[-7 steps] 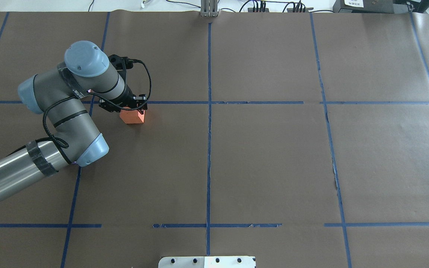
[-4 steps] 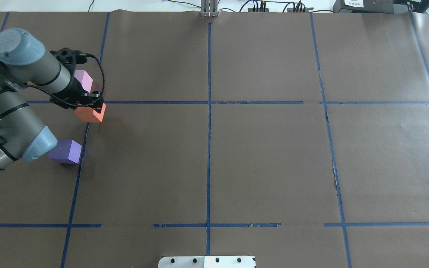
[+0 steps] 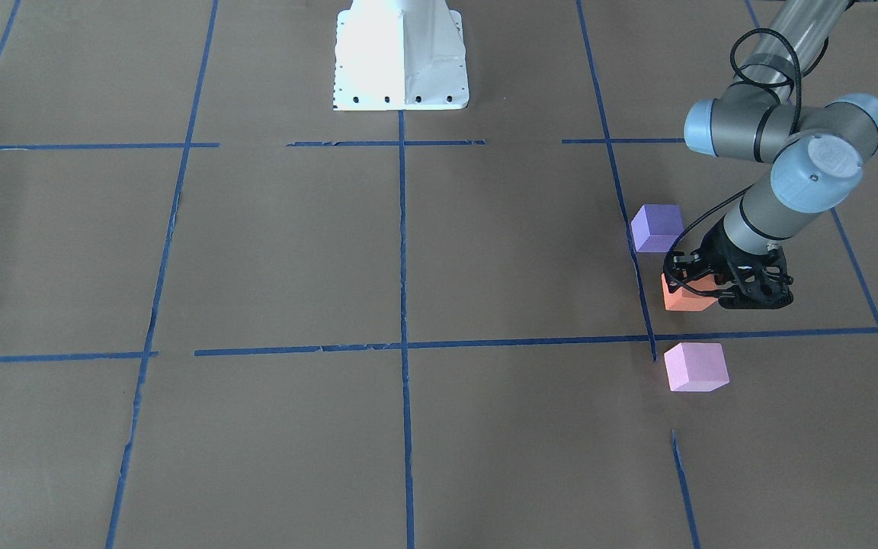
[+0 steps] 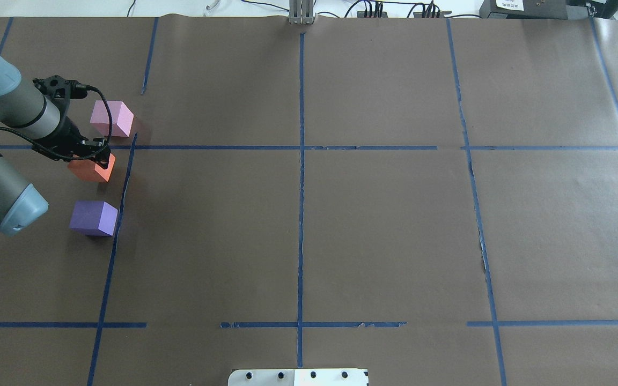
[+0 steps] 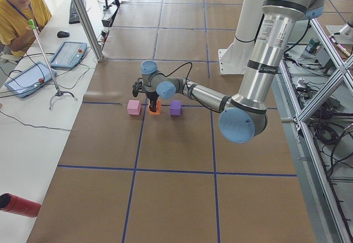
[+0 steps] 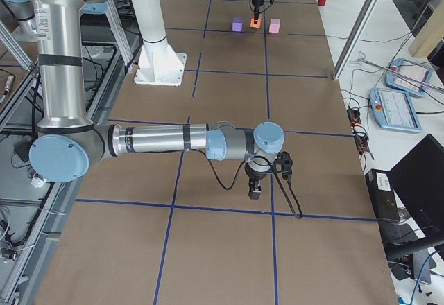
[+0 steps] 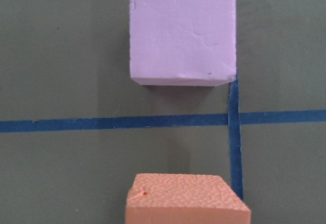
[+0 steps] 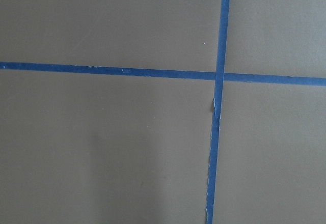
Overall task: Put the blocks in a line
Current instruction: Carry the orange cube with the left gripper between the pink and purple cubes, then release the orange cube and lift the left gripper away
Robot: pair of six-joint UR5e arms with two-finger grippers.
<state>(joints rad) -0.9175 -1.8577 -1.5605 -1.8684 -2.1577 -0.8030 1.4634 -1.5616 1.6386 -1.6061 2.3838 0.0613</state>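
My left gripper (image 4: 93,156) is shut on the orange block (image 4: 92,169) and holds it low over the brown paper, between the other two blocks. The light pink block (image 4: 111,118) lies just beyond it, across a blue tape line. The violet-purple block (image 4: 93,217) lies nearer the robot. In the front-facing view, purple (image 3: 656,227), orange (image 3: 684,299) and pink (image 3: 696,367) run roughly in a row, with the left gripper (image 3: 702,288) on the orange one. The left wrist view shows the orange block (image 7: 186,199) below the pink block (image 7: 182,30). My right gripper (image 6: 255,191) hangs over bare paper; I cannot tell if it is open.
Blue tape lines (image 4: 301,147) divide the brown paper into a grid. The robot's white base plate (image 3: 401,53) stands at the table's near edge. An operator (image 5: 19,8) sits beside a side table with tablets (image 5: 69,54). A red cylinder (image 5: 19,205) lies there.
My left arm has carried the orange block leftward, from near the table's middle-left to the gap between the pink and purple blocks, and has uncovered those two blocks.
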